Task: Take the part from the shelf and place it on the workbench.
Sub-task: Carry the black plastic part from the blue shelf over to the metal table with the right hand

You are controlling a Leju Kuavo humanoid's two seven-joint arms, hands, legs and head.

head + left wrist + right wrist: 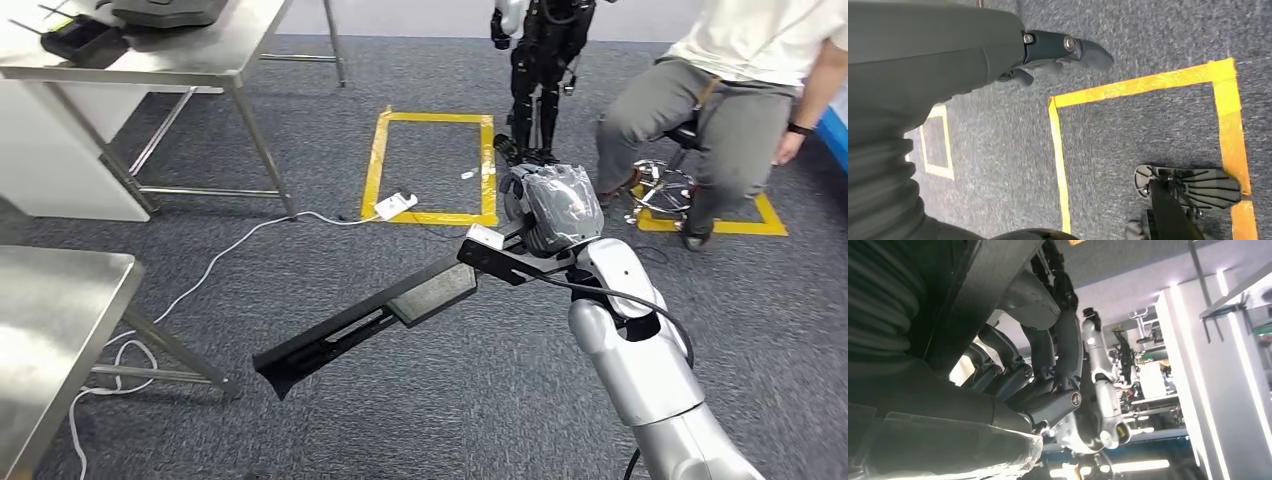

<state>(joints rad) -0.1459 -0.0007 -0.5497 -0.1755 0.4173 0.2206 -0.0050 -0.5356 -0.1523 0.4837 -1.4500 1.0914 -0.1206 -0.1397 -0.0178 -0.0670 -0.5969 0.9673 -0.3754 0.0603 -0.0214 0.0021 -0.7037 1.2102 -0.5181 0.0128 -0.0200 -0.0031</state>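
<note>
We have the part [370,320]: a long black bar, held at its right end by our right hand [552,205], fingers wrapped round it. It sticks out left and near from the hand, hanging over the carpet, touching nothing else. In the right wrist view the fingers [1055,365] curl round the dark bar [983,290], so the grip looks solid.

Left hand [1048,50] hangs over the carpet near yellow floor tape [1148,85], holding nothing; its fingers are open.

Step, as we judge it: pick is done, we're in transit, placing not yet done.

Steel tabletop [50,330] sits near left, another [150,50] far left. We can't tell which is the workbench.

Next move calls for turning left and swinging the free end over the tabletop edge without clipping it. Also mind the white cable [200,270] on the floor and the seated person [730,90] far right.
</note>
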